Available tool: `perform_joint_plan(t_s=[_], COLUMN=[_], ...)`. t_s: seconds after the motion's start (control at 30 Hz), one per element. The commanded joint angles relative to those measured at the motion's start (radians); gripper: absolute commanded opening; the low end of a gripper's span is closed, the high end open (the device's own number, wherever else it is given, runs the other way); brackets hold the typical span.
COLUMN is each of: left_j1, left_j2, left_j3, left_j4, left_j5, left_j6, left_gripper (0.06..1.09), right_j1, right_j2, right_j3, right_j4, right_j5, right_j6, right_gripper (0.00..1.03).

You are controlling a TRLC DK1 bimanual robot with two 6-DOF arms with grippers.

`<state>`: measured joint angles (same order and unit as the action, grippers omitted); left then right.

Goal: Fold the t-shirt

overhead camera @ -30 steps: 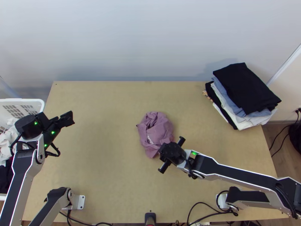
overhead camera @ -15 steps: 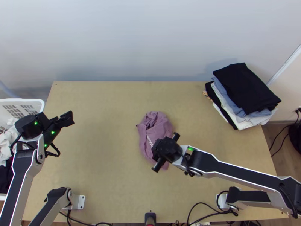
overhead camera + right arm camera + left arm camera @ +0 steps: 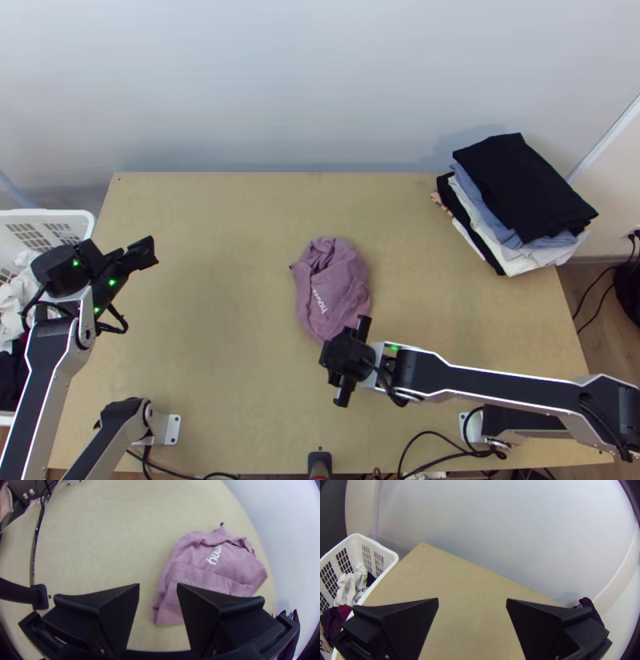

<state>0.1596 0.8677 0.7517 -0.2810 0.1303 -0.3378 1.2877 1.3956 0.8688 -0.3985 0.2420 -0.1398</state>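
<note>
Near the middle of the surface (image 3: 208, 360): one mauve t-shirt (image 3: 332, 280), loosely bunched, collapsed over itself, white lettering (image 3: 214, 554) facing up. At its near edge, right gripper (image 3: 158, 591): fingers spread, nothing between; contact with cloth, cannot tell. Beside the basket (image 3: 56, 214), well apart from the cloth, left gripper (image 3: 472, 603): fingers spread wide, likewise without cloth. At far right, one stack of folded garments (image 3: 520, 188). Step in hand, by judgement: opening out, ahead of any proper fold. Next, probably calls for pinching a loose edge and drawing the fabric flat.
</note>
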Motion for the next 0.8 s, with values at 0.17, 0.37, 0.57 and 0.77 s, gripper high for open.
perform_joint_plan(t_s=[0.17,0.37,0.57,0.77], left_j1=[0.011,0.011,0.006,0.006], left_j2=[-0.015,-0.012,-0.007,-0.004], left_j3=[-0.032,-0.037,-0.038,-0.035], left_j4=[0.014,0.014,0.017,0.023], left_j5=[-0.004,-0.004,-0.004,-0.004], left_j6=[-0.018,-0.018,-0.020,-0.021], left_gripper=[1.04,1.04,1.04,1.04], right_j1=[0.010,0.013,0.012,0.009], right_j2=[-0.024,-0.017,0.011,0.043], right_j3=[-0.113,-0.143,-0.151,-0.149], right_j4=[0.061,0.138,0.213,0.236], right_j5=[-0.001,-0.003,-0.003,-0.003], right_j6=[-0.084,-0.104,-0.129,-0.129], right_gripper=[0.51,0.48,0.48,0.48])
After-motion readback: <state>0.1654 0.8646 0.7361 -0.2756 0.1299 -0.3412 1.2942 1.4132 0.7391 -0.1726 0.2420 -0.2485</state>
